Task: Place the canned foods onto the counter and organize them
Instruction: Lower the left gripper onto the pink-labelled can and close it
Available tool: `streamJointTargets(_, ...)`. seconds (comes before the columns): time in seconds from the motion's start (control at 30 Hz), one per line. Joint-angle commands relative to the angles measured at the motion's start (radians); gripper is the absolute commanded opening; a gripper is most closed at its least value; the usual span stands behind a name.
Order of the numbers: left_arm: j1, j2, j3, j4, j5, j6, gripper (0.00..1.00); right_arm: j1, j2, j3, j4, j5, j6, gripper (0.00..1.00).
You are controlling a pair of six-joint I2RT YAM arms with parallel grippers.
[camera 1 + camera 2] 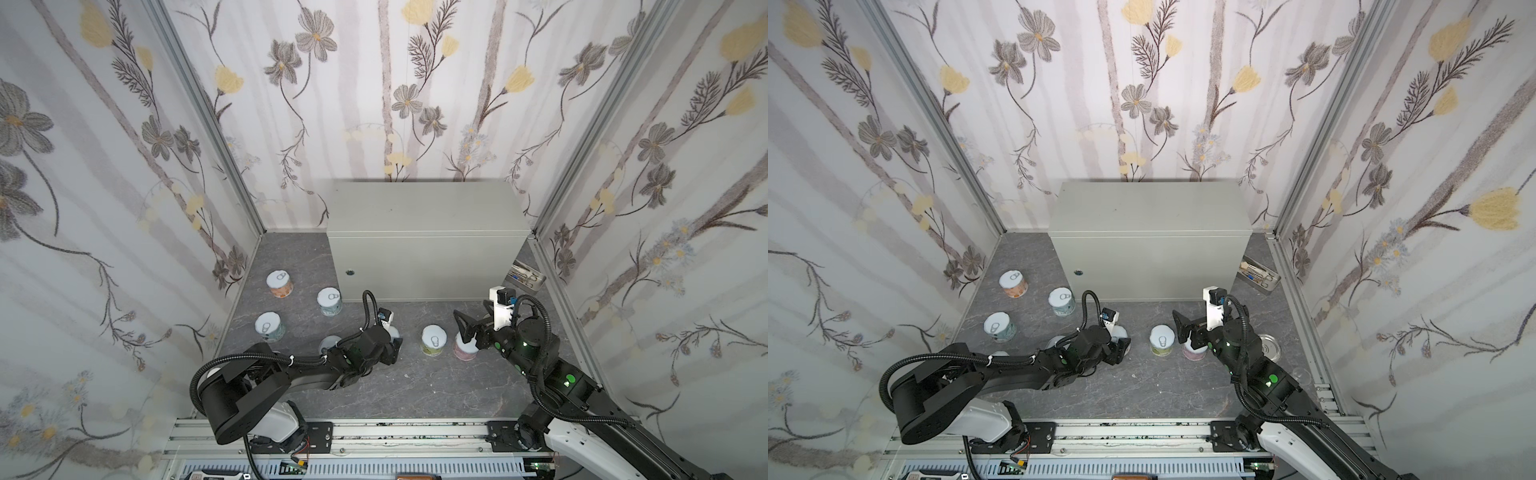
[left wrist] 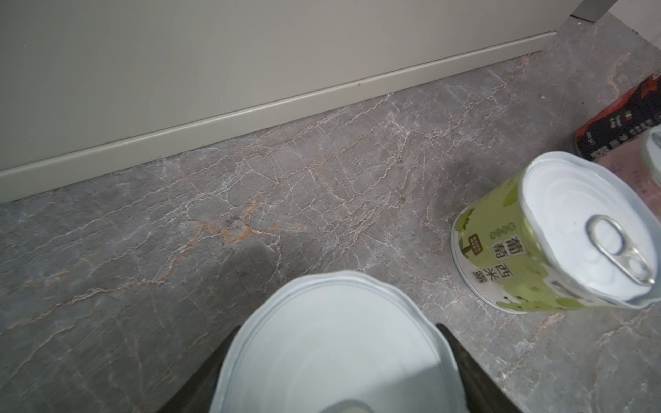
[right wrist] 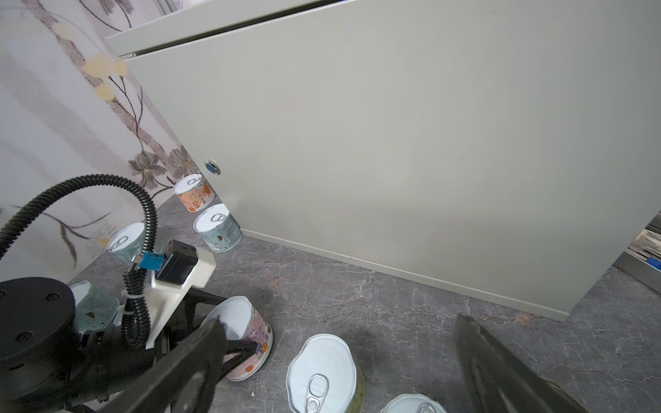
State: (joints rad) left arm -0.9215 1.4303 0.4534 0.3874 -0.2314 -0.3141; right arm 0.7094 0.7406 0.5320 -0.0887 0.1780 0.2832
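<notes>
Floor (image 1: 415,386): dark grey marbled slab. Counter (image 1: 424,216) stands on it at the back wall.

Off the counter's front-left corner, all upright:
- orange can (image 1: 279,284)
- teal can (image 1: 329,302), nearest the corner
- second teal can (image 1: 269,327), farther out
- third teal can (image 1: 328,345), half hidden

Before the counter's front face:
- flowered can (image 3: 257,332)
- green can (image 1: 433,340)
- pink can (image 1: 463,353), close by the green can
- dark can (image 1: 1268,347), toward the counter's right end

Metal tray (image 1: 528,276) sits beside the counter's right end.

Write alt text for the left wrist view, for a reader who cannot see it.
The left gripper is closed on a short silver-lidded can, seen from above on the grey marbled floor. A green-labelled can stands nearby, and the pale counter shows its front wall beyond them.
</notes>
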Motion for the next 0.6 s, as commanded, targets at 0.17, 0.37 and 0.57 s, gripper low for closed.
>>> streamJointTargets(0.17,-0.006,-0.100,0.015,-0.041,-0.017,-0.002,0.66,0.002,-0.030,0.017,-0.012,-0.027,0.018,1.00)
streamJointTargets(0.37,-0.022,-0.259,0.069,-0.200,-0.057,0.005,0.66,0.002,-0.061,0.025,-0.037,-0.034,0.030,1.00)
streamJointTargets(0.57,-0.022,-0.396,0.160,-0.369,-0.071,0.016,0.66,0.003,-0.079,0.045,-0.075,-0.051,0.042,1.00)
